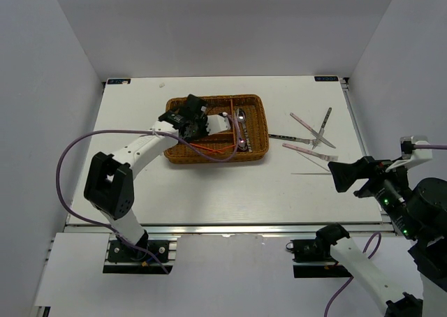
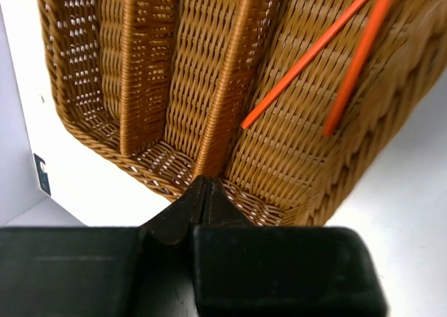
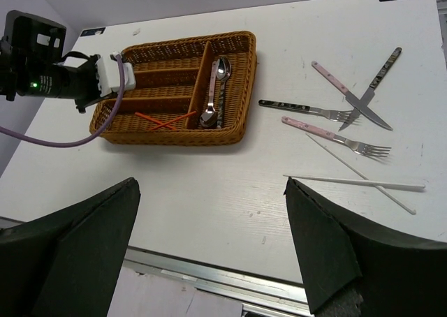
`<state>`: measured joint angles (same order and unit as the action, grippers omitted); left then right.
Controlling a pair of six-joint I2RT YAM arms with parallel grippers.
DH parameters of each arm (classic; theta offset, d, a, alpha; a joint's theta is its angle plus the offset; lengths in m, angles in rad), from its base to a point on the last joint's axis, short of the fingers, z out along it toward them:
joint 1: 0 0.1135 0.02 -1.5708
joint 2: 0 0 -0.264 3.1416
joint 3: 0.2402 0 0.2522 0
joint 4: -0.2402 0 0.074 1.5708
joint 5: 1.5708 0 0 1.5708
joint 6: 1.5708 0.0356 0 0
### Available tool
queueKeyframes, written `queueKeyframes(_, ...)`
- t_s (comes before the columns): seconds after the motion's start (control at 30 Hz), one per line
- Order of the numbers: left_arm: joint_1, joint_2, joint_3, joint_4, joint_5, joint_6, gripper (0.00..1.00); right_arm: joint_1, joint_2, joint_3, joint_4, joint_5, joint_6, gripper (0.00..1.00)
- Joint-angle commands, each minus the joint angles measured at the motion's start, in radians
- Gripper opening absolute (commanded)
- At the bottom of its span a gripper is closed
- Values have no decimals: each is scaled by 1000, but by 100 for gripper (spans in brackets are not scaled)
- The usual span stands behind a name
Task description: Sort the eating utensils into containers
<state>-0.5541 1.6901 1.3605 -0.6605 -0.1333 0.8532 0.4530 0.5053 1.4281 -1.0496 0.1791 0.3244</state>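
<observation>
The brown woven tray (image 3: 174, 137) lies flat. Two thin red chopsticks (image 3: 164, 120) lie crossed in its near long slot. Two shiny spoons (image 3: 213, 97) lie side by side in the end slot. Outside, to its right, lie two forks (image 3: 307, 109), two crossed knives (image 3: 363, 97) and two white chopsticks (image 3: 356, 182).

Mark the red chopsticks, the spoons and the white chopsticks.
red chopsticks (image 2: 307, 61): left wrist view, mid-shaft of the left stick.
spoons (image 3: 223, 68): right wrist view, bowl of the farther spoon.
white chopsticks (image 3: 356, 182): right wrist view, mid-shaft of the nearer stick.
</observation>
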Motion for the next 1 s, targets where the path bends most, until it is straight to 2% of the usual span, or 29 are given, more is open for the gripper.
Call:
queueKeyframes(0.0, 51, -61, -61, 71, 84, 89, 0, 0, 13, -3, 43, -15, -31, 89)
queueKeyframes(0.1, 62, -63, -81, 122, 31, 61, 0, 0, 6, -21, 48, -18, -35, 89)
queueKeyframes(0.2, 56, -99, -61, 201, 54, -89, 0, 0, -4, -61, 80, -12, -31, 89)
queueKeyframes(0.3, 56, -119, 32, 220, -44, -308, 17, 0, 9, -116, 121, -33, -24, 89)
queueKeyframes(0.33, 56, -121, 60, 211, -75, -398, 81, 1, 13, -138, 134, -30, -21, 89)
queueKeyframes(0.37, 56, -122, 116, 199, -103, -434, 98, 0, 19, -164, 167, -26, -9, 89)
queueKeyframes(0.43, 56, -129, 170, 124, -115, -512, 98, 1, 50, -259, 207, -39, 4, 89)
queueKeyframes(0.5, 56, -150, 224, 73, -173, -664, 98, 0, 103, -363, 290, -73, 34, 89)
queueKeyframes(0.53, 56, -165, 223, 65, -211, -792, 98, 1, 127, -397, 325, -114, 47, 89)
queueKeyframes(0.57, 56, -185, 215, 61, -247, -843, 98, 1, 150, -428, 402, -125, 63, 89)
queueKeyframes(0.6, 57, -238, 169, 62, -281, -920, 98, 0, 206, -469, 430, -128, 103, 89)
queueKeyframes(0.63, 57, -269, 138, 59, -358, -1063, 98, 1, 237, -484, 454, -130, 117, 89)
queueKeyframes(0.67, 57, -302, 106, 49, -380, -1115, 98, 3, 263, -500, 486, -130, 133, 89)
queueKeyframes(0.7, 57, -335, 19, 56, -387, -1140, 98, 3, 315, -514, 555, -122, 160, 84)
queueKeyframes(0.77, 57, -446, -62, 55, -384, -1198, 98, 12, 372, -549, 632, -127, 176, 73)
queueKeyframes(0.8, 57, -483, -145, 59, -393, -1210, 98, 19, 450, -543, 660, -127, 177, 63)
queueKeyframes(0.87, 57, -591, -217, 41, -463, -1289, 98, 61, 527, -508, 681, -124, 171, 59)
queueKeyframes(0.97, 59, -738, -358, 38, -471, -1307, 98, 125, 694, -434, 692, -29, 153, 56)
